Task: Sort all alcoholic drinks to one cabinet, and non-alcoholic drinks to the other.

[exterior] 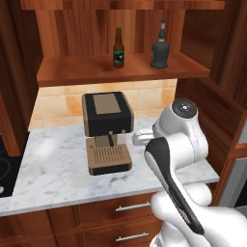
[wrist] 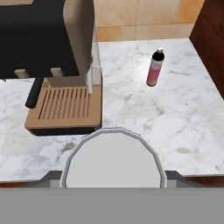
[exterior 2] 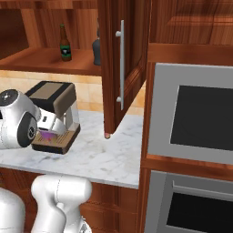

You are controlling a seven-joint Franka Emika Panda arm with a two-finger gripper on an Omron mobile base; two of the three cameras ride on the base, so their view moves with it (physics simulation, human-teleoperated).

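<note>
Nearest the hand camera, a round silver top (wrist: 114, 158) sat between where the gripper's tips would rise; it looked like the lid of the purple can, whose violet side (exterior 2: 47, 134) peeped out beside the arm's wrist in the right base view. The gripper seemed clamped on that can, its jaws held partway apart by the can's width, though the tips themselves were hidden. The can was being carried upright, which I judged sensible so that it could be set straight down on a shelf.

Just beyond, on the marble surface (exterior: 53, 169), stood the coffee machine (exterior: 107, 130) with its slatted drip tray. Further back and to the side, near the tiled wall, the pink bottle (wrist: 155, 68) with its white cap stood alone and upright on the surface, not yet sorted.

Farthest off, up on the shelf of the open cabinet (exterior: 120, 72), the brown beer bottle (exterior: 118, 48) and the squat dark bottle (exterior: 159, 46) stood near each other, so this cabinet appeared to be the alcohol one. The can and pink bottle would likely belong in the other cabinet.
</note>
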